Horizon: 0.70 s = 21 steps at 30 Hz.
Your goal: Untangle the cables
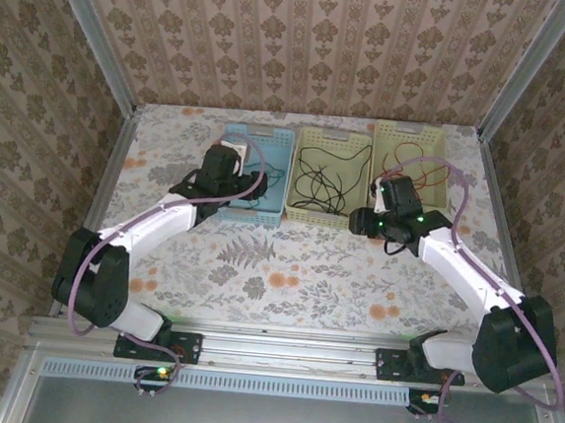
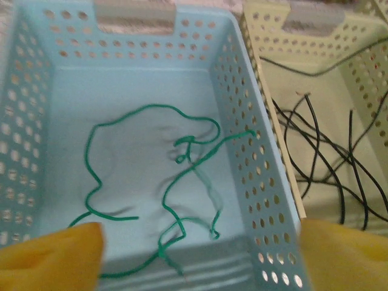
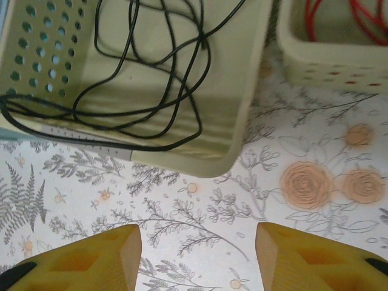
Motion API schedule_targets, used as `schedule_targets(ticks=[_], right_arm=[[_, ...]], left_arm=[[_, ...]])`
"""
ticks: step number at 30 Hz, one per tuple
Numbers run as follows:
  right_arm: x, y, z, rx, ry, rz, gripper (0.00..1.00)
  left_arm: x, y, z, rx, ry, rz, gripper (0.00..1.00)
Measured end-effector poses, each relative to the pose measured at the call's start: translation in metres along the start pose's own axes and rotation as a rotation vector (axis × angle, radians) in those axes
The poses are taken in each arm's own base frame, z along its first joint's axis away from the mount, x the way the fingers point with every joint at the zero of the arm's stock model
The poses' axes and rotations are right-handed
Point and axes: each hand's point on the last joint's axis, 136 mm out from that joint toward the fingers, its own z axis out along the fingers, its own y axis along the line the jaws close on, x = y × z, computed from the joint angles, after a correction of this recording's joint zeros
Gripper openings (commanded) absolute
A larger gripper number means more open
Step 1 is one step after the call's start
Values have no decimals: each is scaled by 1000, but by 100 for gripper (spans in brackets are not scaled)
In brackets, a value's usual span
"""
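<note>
Three baskets with one cable each, both pincers open and empty.

In the left wrist view the left gripper has its yellow fingers spread out to the bottom corners with nothing between them. It hangs over the blue basket, where the green cable lies in loose loops across the middle of the floor. In the right wrist view the right gripper has its fingers apart along the lower edge, over the floral table, and grips nothing. The black cable coils in the cream basket at upper left, and the red cable lies in the second cream basket at upper right.
</note>
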Motion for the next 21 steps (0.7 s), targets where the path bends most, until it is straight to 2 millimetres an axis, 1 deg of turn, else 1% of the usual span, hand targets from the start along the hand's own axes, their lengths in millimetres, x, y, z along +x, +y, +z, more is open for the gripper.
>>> schedule_targets(ticks=[2,5,9,10,11,12,13,15,17,19,21], right_arm=[[-5,-8,-6,20,-30,20,55],[-14,-23,-15,64,-84,53,55],[-21,-50,-27,167,-200,95,57],[-24,-57,-31,193,-243,97,64],[-25,-61,-32,210,-278,99,97],[-26,-67,-34,234,-324,94,100],[-26,-74,-33,261,-366,87,100],[-20,-89,-28,324,-413,57,100],[-13,-104,-19,399,-417,21,100],[-12,-117,-11,483,-410,-20,100],[-19,-126,-5,547,-426,-45,100]], left_arm=[[-2,8,-14,-38,-46,-5,100],[-2,28,-47,-130,-126,-15,100],[4,72,-100,-321,-252,-50,100],[11,87,-113,-381,-277,-61,100],[16,101,-123,-432,-295,-71,100],[26,119,-134,-503,-309,-84,100],[35,136,-144,-577,-321,-95,100],[53,164,-159,-708,-327,-110,100],[68,184,-168,-809,-330,-110,100],[80,197,-171,-883,-321,-92,100],[85,207,-167,-929,-307,-76,100]])
